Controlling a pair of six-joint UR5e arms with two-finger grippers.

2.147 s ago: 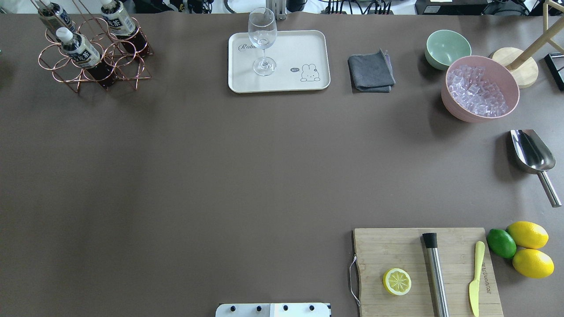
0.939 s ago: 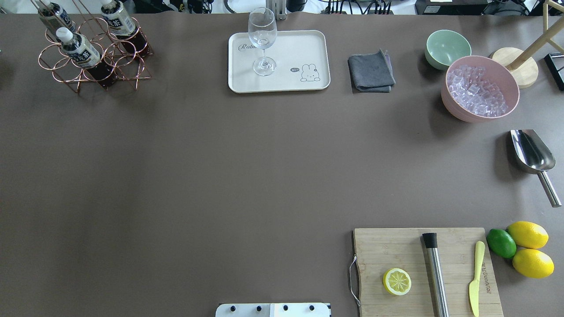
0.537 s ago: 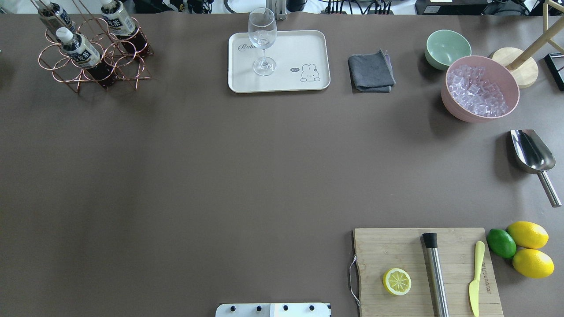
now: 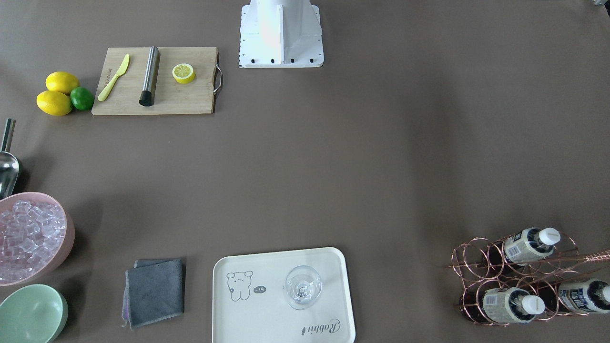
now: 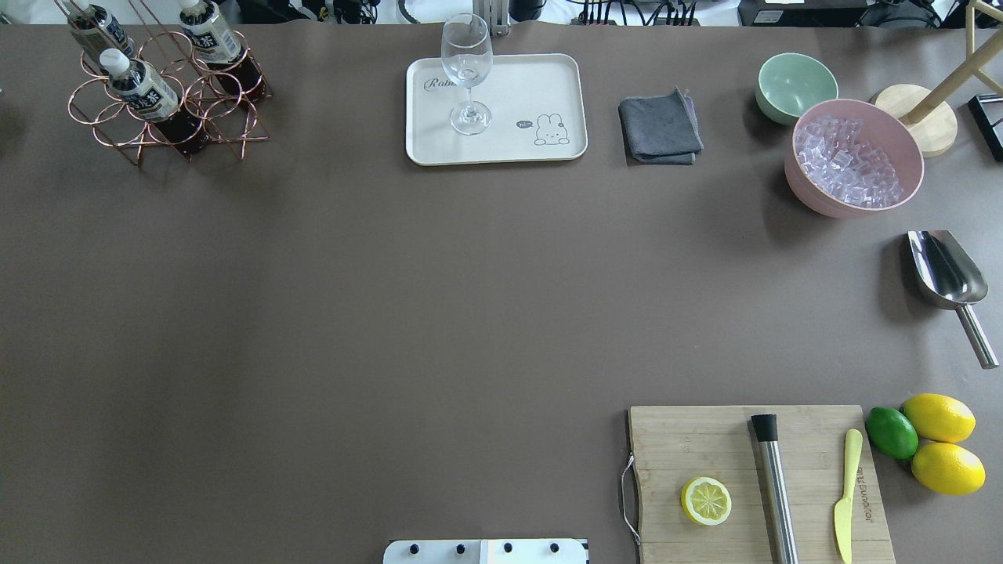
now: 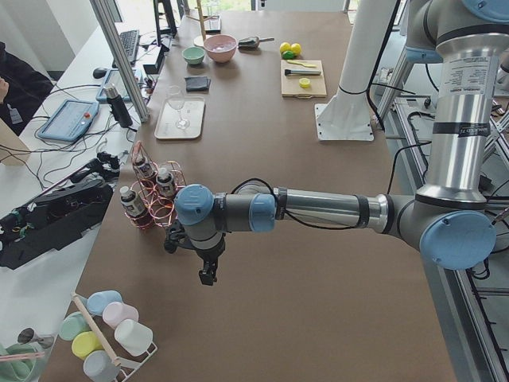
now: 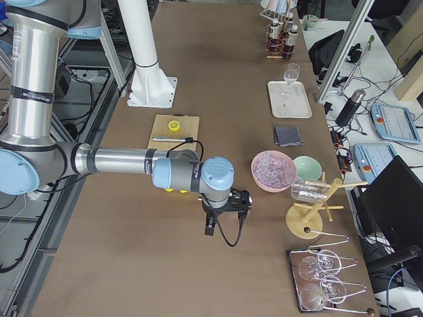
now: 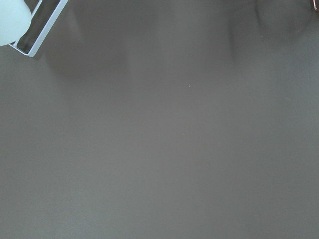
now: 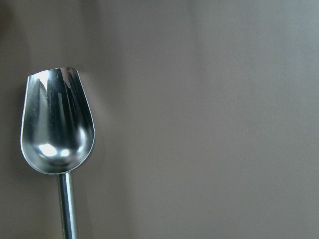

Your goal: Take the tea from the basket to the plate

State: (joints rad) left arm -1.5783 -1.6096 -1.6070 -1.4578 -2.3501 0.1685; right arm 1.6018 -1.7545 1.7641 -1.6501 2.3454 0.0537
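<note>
Three tea bottles stand in the copper wire basket (image 5: 235, 129) at the table's far left: one (image 5: 143, 89) in front, two (image 5: 208, 33) (image 5: 99, 25) behind. The basket also shows in the front-facing view (image 4: 469, 259). The cream plate (image 5: 533, 86) (image 4: 267, 309) lies at the far middle and bears a stemmed glass (image 5: 468, 74). My left gripper (image 6: 207, 275) hangs over the table short of the basket. My right gripper (image 7: 209, 230) hangs near the pink bowl. Both show only in the side views, so I cannot tell whether they are open or shut.
A grey cloth (image 5: 660, 127), a green bowl (image 5: 795, 84) and a pink bowl of ice (image 5: 854, 157) stand right of the plate. A steel scoop (image 5: 948, 274) (image 9: 57, 134) lies at the right edge. A cutting board (image 5: 705, 439) and lemons (image 5: 940, 419) sit near right.
</note>
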